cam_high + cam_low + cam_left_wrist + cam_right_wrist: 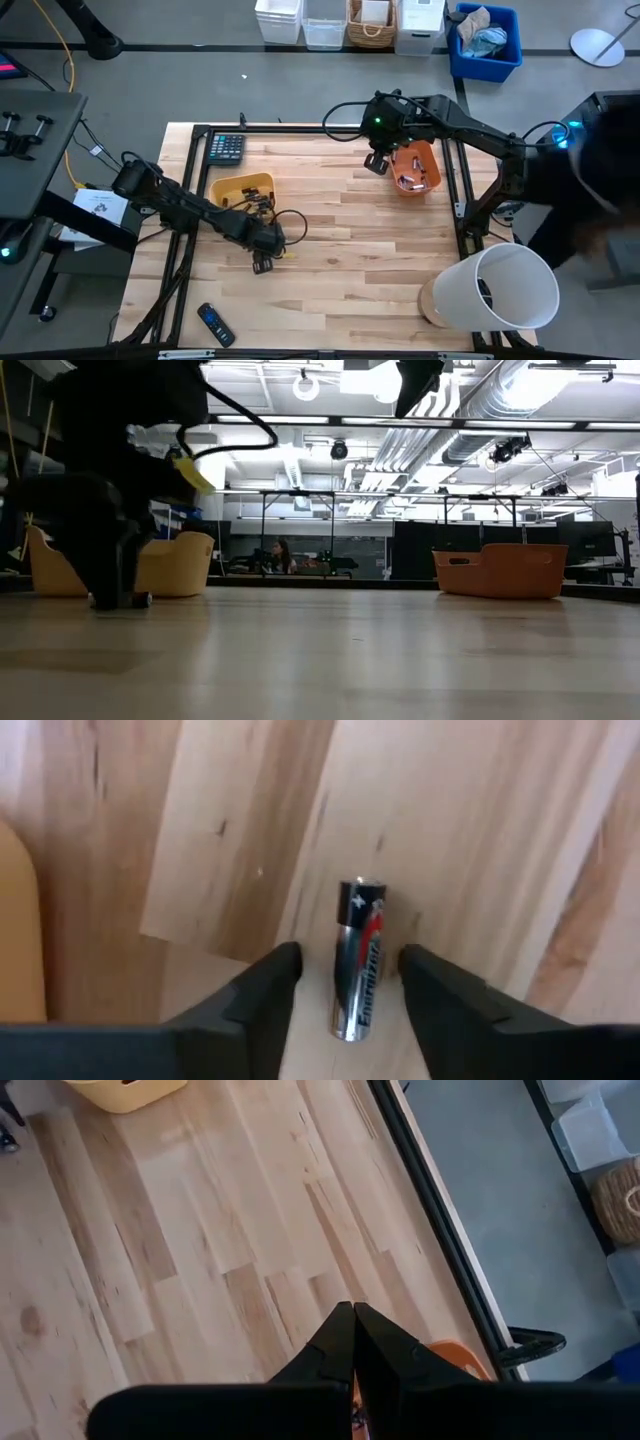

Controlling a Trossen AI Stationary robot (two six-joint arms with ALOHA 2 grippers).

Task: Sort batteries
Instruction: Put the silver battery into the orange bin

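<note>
You could make out single silver batteries in the orange bin [417,168] from above. In the low view the left arm [100,510] was a black mass that hid the middle of the yellow bin behind it. The right wrist view cut the orange bin [455,1358] down to a sliver behind the fingers.
</note>
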